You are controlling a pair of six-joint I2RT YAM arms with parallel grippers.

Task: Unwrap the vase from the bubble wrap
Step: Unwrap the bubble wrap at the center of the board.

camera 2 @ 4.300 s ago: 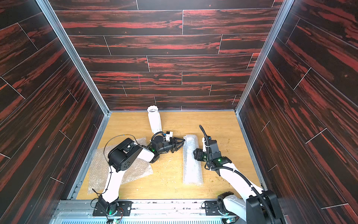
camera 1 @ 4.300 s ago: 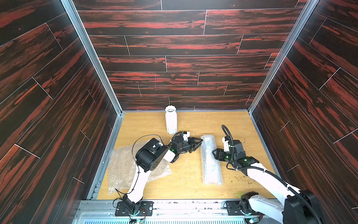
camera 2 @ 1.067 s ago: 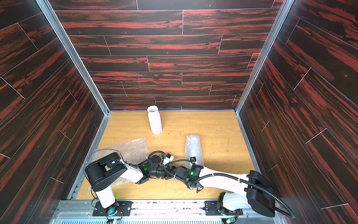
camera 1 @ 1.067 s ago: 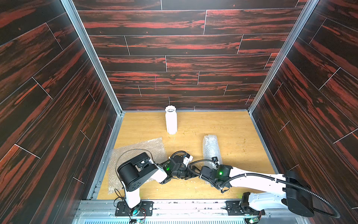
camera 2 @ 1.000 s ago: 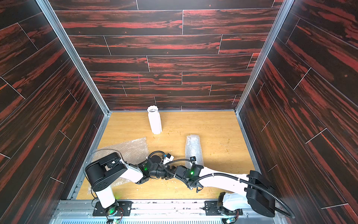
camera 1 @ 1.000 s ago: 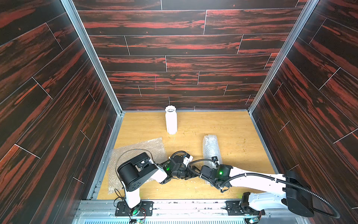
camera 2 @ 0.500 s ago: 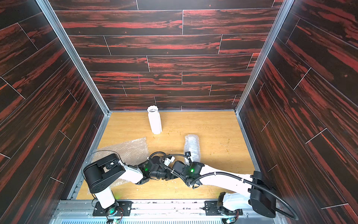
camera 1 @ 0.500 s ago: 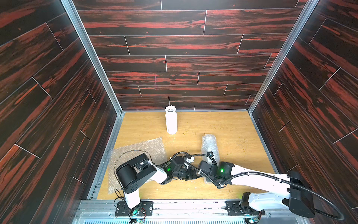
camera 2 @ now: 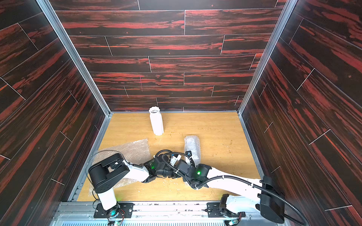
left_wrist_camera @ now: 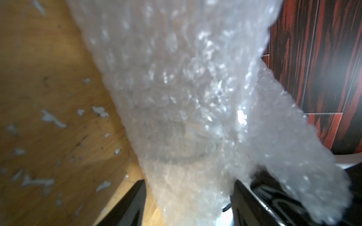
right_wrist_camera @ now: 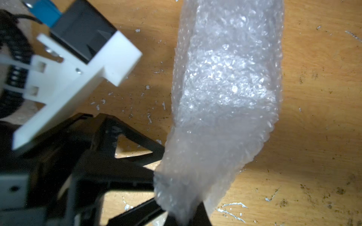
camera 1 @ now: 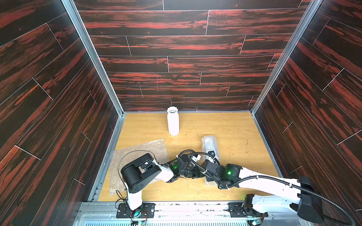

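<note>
Roughly half done: a tall white ribbed vase (camera 1: 173, 123) stands bare. The whitish bubble-wrap roll (camera 1: 209, 144) is unopened, right claw (right_wrist_camera: 182, 213) pinching its end, left claw (left_wrist_camera: 189, 182) apart around it.

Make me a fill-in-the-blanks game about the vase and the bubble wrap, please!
1. The white vase stands ____ near the back wall.
2. ____ pieces lie on the wooden table: a flat bubble wrap sheet and a bubble wrap roll.
3. The right gripper is shut on an end of the bubble wrap ____.

Missing words: upright; two; roll.
</note>
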